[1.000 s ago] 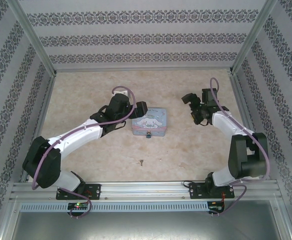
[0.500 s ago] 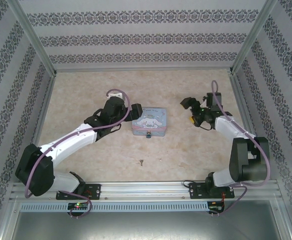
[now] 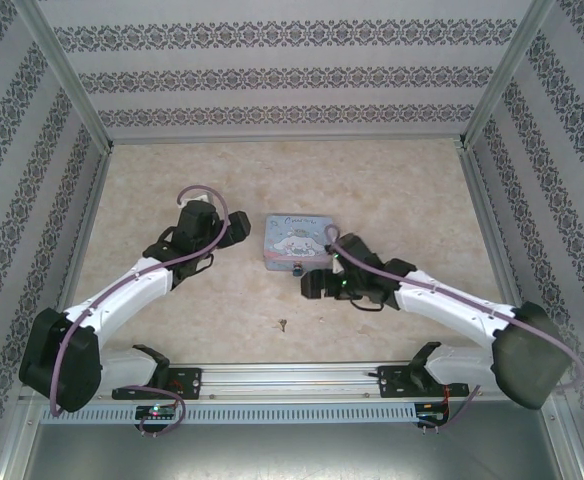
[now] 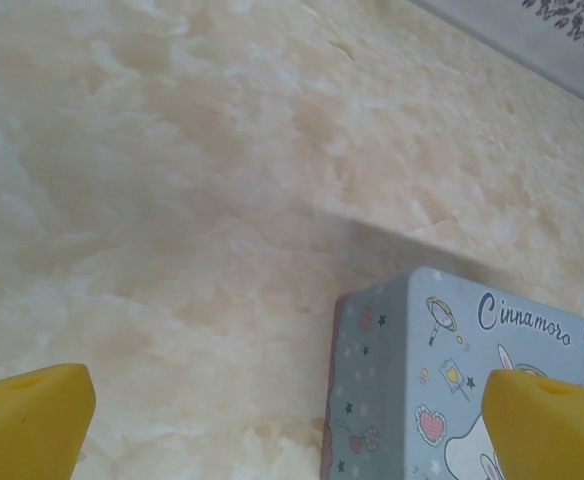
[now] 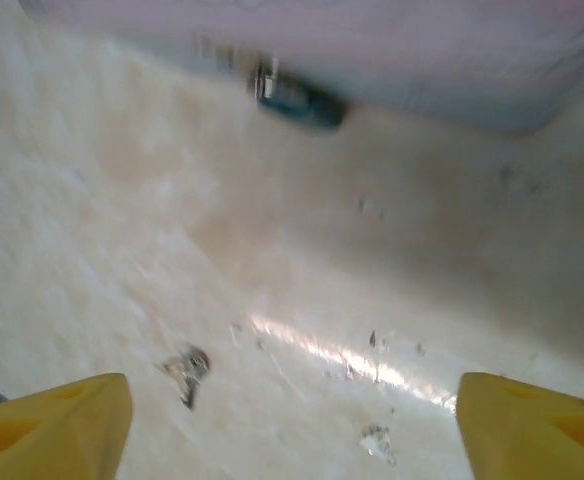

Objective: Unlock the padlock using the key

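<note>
Lying ahead of right gripper [image 5: 292, 405], key [image 5: 187, 368], padlock [image 5: 294, 97] farther beyond

The pastel-blue tin [image 3: 297, 240] sat near the middle of the beige table [image 3: 172, 170], with the padlock [image 3: 297, 270] at its near edge. The key [image 3: 284, 324] lay apart from them, closer to the arm bases. The left gripper [image 3: 240, 228] hung just left of the tin, and the right gripper [image 3: 308, 286] was just beside the padlock.

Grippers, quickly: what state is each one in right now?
Left gripper: open, holding nothing.
Right gripper: open, holding nothing.
</note>
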You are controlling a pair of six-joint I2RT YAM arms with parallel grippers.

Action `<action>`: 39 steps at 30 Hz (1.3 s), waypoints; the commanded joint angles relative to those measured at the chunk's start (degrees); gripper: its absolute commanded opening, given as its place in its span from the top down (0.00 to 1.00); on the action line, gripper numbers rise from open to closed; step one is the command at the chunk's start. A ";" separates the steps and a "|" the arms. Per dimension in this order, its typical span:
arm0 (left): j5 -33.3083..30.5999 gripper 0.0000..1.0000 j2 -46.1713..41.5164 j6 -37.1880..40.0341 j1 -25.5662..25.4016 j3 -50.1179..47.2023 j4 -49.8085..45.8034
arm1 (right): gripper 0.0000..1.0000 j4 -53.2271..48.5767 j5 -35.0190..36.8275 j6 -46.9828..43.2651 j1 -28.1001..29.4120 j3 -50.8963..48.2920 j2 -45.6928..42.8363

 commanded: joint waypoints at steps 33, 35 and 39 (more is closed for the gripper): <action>5.58 0.01 -1.40 -1.87 2.62 -0.48 0.69 | 0.83 -13.38 11.49 1.44 20.62 22.97 32.27; 5.73 0.01 -1.22 -1.86 2.63 -0.29 0.71 | 0.91 -13.31 11.42 1.67 20.20 22.47 31.50; 6.12 0.01 -0.95 -1.96 2.63 -0.16 0.70 | 1.00 -12.88 11.73 2.79 18.40 20.17 27.58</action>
